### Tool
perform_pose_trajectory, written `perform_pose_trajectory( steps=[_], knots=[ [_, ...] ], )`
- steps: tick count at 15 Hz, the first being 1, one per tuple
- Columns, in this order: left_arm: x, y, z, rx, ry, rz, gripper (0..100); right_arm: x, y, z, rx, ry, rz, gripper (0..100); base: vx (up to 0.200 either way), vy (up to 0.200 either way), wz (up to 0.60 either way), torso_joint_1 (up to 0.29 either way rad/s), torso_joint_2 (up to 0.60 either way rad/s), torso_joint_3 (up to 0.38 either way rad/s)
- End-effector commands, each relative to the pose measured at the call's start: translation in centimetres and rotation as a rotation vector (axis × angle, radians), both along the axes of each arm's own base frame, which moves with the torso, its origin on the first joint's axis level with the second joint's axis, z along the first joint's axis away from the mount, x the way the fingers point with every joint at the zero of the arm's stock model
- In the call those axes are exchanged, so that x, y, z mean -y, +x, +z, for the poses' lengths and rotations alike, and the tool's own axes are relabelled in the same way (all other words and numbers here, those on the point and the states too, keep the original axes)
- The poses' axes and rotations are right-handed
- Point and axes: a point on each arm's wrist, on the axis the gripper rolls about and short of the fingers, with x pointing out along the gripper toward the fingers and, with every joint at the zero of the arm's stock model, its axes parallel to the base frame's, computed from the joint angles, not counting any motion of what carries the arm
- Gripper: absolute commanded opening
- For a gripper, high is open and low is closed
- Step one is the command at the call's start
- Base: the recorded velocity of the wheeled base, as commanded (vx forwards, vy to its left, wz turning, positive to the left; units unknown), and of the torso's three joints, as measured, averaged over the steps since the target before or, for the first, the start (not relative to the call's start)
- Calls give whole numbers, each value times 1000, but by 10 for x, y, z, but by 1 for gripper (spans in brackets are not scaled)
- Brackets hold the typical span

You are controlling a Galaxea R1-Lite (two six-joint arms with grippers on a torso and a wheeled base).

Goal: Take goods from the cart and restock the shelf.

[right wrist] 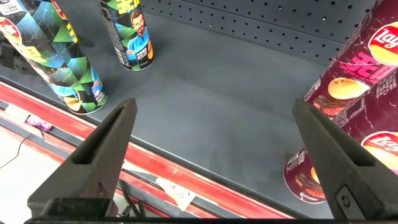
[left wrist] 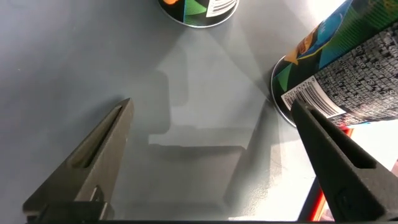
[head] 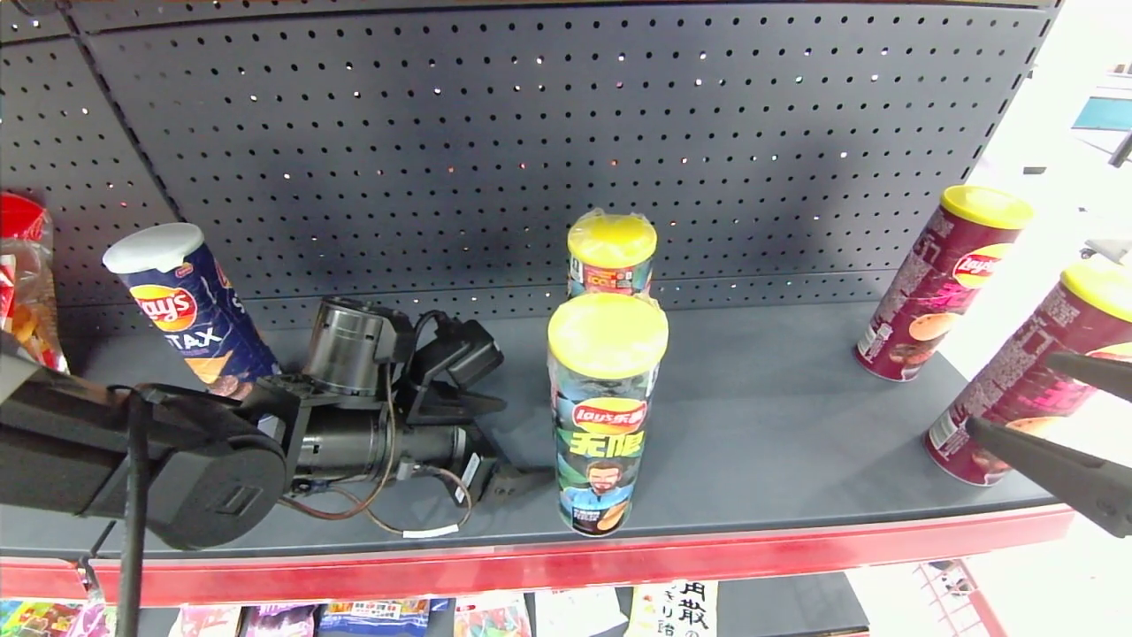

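On the grey shelf (head: 778, 416) stand two yellow-lidded chip cans, one in front (head: 601, 425) and one behind (head: 610, 252). Two maroon cans stand to the right, one at the back (head: 942, 283) and one in front (head: 1017, 389). My left gripper (head: 522, 478) lies low on the shelf, just left of the front can. It is open (left wrist: 212, 104), with bare shelf between its fingers and the can's foot (left wrist: 348, 68) close beside one finger. My right gripper (head: 1008, 392) is open (right wrist: 214, 104) at the front maroon can (right wrist: 354, 106), which stands just beyond one finger.
A blue can with a white lid (head: 190, 305) leans at the left, behind my left arm. A snack bag (head: 22, 274) sits at the far left. The red shelf lip (head: 566, 557) runs along the front, with packets (head: 380, 615) below. A perforated panel (head: 531, 133) closes the back.
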Motion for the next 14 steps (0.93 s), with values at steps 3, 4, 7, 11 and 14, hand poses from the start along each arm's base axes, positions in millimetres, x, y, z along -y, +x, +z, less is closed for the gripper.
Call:
perform_pose_trajectory(
  steps=[3,4,7,11,14],
  knots=[
    [1,1,0,3,-2,-2,100,0,1,0,-2,-1,0,100,0,0,0,0,0,0],
    [2,2,0,2,-1,-3,100,0,1,0,-4,-2,0,100,0,0,0,0,0,0],
    [3,4,-1,2,-1,-2,100,0,1,0,-4,-2,0,100,0,0,0,0,0,0],
    [4,5,0,4,-4,-5,100,0,1,-1,-7,-3,0,100,0,0,0,0,0,0],
    [4,5,0,4,-4,-5,100,0,1,-1,-8,-3,0,100,0,0,0,0,0,0]
  ],
)
